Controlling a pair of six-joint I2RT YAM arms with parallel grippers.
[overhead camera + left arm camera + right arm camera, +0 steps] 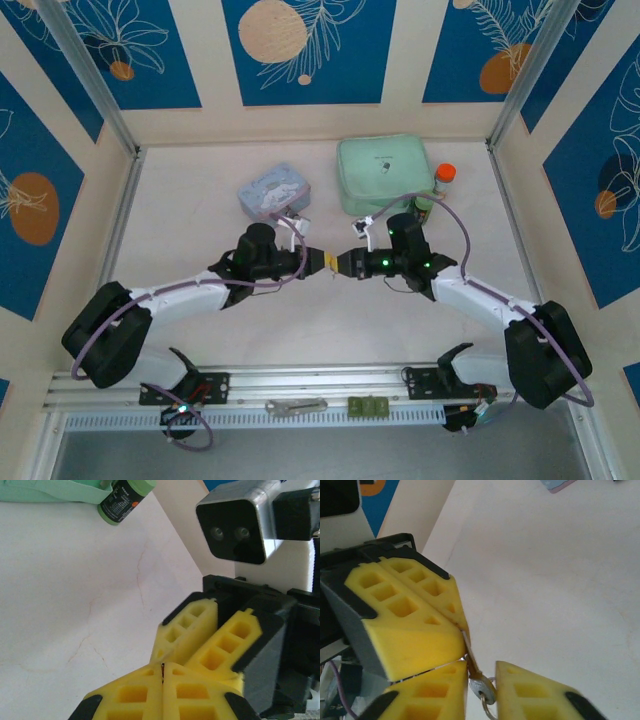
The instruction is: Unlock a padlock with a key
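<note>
Both grippers meet tip to tip over the middle of the table. My left gripper [322, 262] [163, 667] is shut, and only a thin dark sliver of the key [163, 673] shows between its yellow pads. In the right wrist view the silvery key [482, 689] has its blade running up into the seam between the left gripper's pads [445, 605]. Its round head sits between the fingertips of my right gripper [347, 264] [481, 666], which are open around it. A small key ring [487, 711] hangs from the head.
A pale blue tin [274, 192] lies behind the left gripper. A mint green pouch [385, 175] and a green bottle with an orange cap [440, 185] [122, 500] stand behind the right one. A grey metal tool [296, 406] lies on the front rail.
</note>
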